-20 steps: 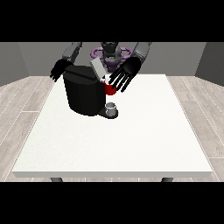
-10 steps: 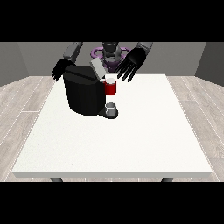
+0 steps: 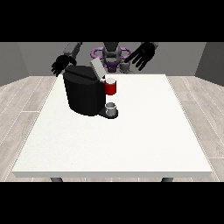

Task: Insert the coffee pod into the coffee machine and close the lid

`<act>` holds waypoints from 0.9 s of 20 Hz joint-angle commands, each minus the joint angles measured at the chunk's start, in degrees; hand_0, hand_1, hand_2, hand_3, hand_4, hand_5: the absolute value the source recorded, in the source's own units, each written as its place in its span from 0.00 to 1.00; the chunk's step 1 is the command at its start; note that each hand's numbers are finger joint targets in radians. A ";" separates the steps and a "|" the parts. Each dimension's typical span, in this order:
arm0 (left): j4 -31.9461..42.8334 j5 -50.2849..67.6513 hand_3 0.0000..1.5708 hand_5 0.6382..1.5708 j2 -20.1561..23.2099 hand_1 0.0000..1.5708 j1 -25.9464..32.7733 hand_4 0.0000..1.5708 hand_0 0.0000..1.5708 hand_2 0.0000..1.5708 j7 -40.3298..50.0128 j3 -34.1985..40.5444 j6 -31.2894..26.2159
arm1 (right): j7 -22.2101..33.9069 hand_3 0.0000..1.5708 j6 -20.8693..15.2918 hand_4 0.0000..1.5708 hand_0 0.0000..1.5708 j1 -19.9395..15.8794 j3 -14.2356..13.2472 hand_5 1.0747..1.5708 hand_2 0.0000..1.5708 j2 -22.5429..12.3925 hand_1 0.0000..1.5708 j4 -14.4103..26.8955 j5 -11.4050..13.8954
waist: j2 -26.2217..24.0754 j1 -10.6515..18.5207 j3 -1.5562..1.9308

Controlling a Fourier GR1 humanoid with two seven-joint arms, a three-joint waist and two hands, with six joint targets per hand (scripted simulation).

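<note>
The black coffee machine (image 3: 84, 93) stands on the white table (image 3: 131, 140), left of middle, with its grey lid (image 3: 96, 68) tilted up. A red thing at the machine (image 3: 111, 87) sits on its right side. Below that, a grey thing (image 3: 112, 107) rests on the machine's base. The hand at the view's right (image 3: 142, 55) is raised above the table's far edge, fingers spread straight, holding nothing. The hand at the view's left (image 3: 61, 64) hangs behind the machine's upper left corner with relaxed fingers, also holding nothing.
The robot's torso (image 3: 112, 54) stands behind the table's far edge. Wooden floor surrounds the table. The table's near half and right side are bare white surface.
The hand at the view's right has pulled up and away to the right from the red thing at the machine. The hand at the view's left has hardly moved.
</note>
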 commanded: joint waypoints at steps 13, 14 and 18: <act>-2.31 16.96 0.00 1.00 -10.99 0.00 22.34 0.06 0.00 0.00 -4.69 10.13 -2.69 | 3.90 0.00 7.32 0.18 0.00 5.24 1.29 1.00 0.00 -5.70 0.00 -6.75 -1.23 | -15.64 8.96 0.02; -3.36 16.94 0.00 1.00 -13.27 0.00 21.16 0.00 0.00 0.00 -3.97 9.52 -0.80 | 4.23 0.00 5.91 0.16 0.00 3.10 2.86 1.00 0.00 -3.88 0.00 -6.87 -0.21 | -15.38 10.08 0.03; -4.72 20.08 0.00 1.00 -14.37 0.00 24.32 0.00 0.00 0.00 -3.75 10.11 -3.55 | 5.89 0.00 7.49 0.03 0.00 1.09 3.71 1.00 0.00 -5.97 0.00 -10.29 0.44 | -15.96 10.75 0.03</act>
